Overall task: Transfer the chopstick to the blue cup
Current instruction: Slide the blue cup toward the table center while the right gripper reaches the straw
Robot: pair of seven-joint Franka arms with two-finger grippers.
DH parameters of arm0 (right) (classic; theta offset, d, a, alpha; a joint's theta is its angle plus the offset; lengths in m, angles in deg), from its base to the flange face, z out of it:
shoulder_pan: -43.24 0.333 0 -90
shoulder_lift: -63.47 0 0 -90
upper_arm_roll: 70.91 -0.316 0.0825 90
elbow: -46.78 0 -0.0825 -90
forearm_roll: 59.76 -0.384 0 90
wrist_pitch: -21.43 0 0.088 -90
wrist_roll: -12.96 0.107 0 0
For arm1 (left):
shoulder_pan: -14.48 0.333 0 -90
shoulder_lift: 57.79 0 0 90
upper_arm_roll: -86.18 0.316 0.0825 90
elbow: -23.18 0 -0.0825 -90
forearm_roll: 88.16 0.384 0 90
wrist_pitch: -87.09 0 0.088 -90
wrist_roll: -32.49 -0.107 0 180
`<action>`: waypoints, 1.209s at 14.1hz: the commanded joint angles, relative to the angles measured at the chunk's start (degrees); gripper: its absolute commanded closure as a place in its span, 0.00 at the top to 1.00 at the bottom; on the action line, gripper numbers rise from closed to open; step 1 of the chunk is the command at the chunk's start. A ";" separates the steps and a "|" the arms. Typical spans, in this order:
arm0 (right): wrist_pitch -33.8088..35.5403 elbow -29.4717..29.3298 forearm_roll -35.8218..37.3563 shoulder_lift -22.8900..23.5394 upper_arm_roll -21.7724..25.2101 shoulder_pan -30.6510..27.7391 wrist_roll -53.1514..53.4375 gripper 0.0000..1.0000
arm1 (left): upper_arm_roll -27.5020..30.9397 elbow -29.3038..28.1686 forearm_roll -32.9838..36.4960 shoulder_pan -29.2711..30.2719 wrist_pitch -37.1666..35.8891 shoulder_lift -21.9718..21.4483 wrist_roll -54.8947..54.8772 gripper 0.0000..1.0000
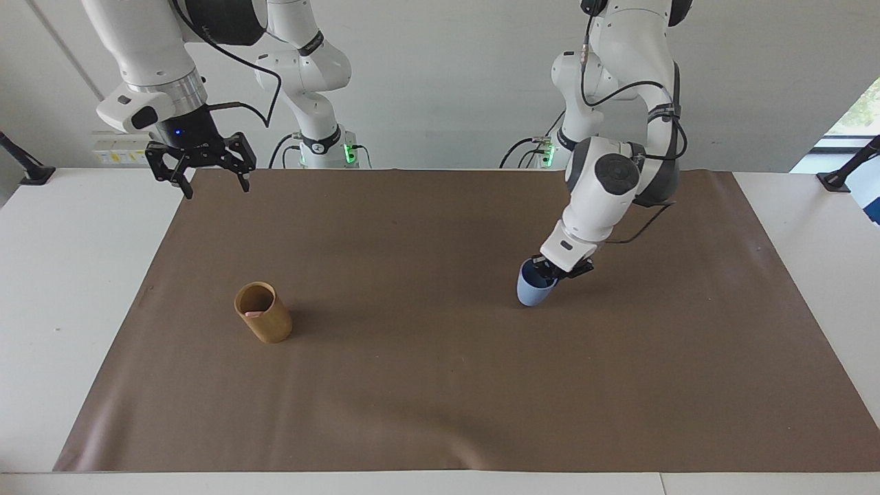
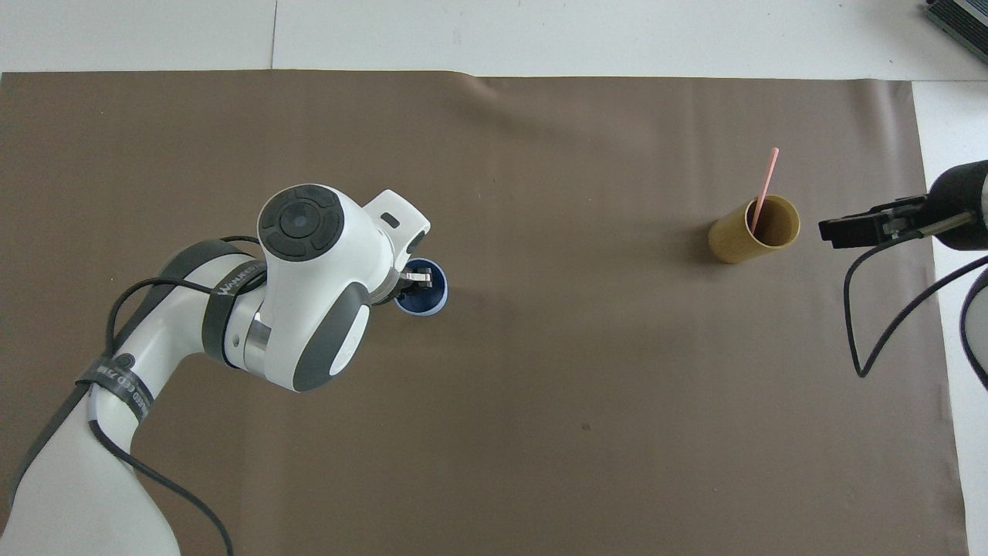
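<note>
Brown mat (image 1: 440, 385) is covering the bench; the left arm is carrying the blue cup (image 1: 533, 289).

The left claw (image 1: 546, 270) is pinching together on the cup's rim, one finger inside, the cup hanging tilted over mid-mat. The right claw (image 1: 210, 175), fingers apart, is waiting over the mat's side edge. The tan holder (image 2: 752, 229) is standing toward the right arm's end, one chopstick (image 2: 766, 184) leaning in it. Best set the cup down upright near the holder, lowering gently so the rim grip doesn't slip.

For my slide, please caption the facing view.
Left gripper grips the blue cup by its rim; chopstick waits in tan holder.
</note>
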State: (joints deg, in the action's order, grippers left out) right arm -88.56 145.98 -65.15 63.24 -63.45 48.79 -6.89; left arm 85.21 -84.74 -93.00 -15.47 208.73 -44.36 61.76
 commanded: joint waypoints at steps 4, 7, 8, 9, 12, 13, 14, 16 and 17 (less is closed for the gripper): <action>-15.84 0.03 -3.56 9.62 -0.35 -0.89 -13.71 1.00 | 0.88 -2.21 -0.52 -7.93 0.62 -1.22 6.93 0.00; -20.78 -0.50 -6.20 13.32 -0.35 -0.71 -13.90 1.00 | 0.88 -2.21 -1.13 -9.25 2.73 -0.60 7.28 0.01; -20.96 -0.50 -7.08 13.59 -0.35 -0.28 -13.63 1.00 | 0.79 -2.30 -1.83 -9.34 3.34 -0.60 7.20 0.11; -21.66 -0.59 -8.65 14.20 -0.35 -0.01 -13.46 1.00 | 0.79 -2.30 -2.53 -9.69 3.35 -0.60 7.20 0.19; -25.44 -1.03 -11.13 17.10 -0.35 -0.36 -13.90 1.00 | 0.79 -1.86 -3.86 -9.78 4.23 -0.42 7.37 0.46; -25.79 -1.90 -11.30 17.19 -0.35 -0.01 -13.72 1.00 | 0.88 -1.60 -3.86 -9.78 4.23 -0.25 7.46 0.56; -25.80 -1.99 -11.39 17.28 -0.35 0.25 -13.72 1.00 | 0.88 -1.42 -3.86 -9.69 4.23 -0.25 7.37 0.71; -25.71 -1.91 -11.30 17.37 -0.35 0.08 -14.07 0.81 | 1.05 -1.16 -3.77 -9.17 3.70 -0.86 6.50 1.00; -25.71 -1.91 -11.30 17.28 -0.35 0.08 -14.42 0.69 | 1.32 -1.07 -3.25 -8.90 3.26 -1.12 6.23 1.00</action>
State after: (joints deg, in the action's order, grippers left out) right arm -114.15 145.15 -74.42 79.87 -63.65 49.14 -18.91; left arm 85.43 -85.23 -95.78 -24.14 211.98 -44.19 68.77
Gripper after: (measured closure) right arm 0.066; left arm 0.238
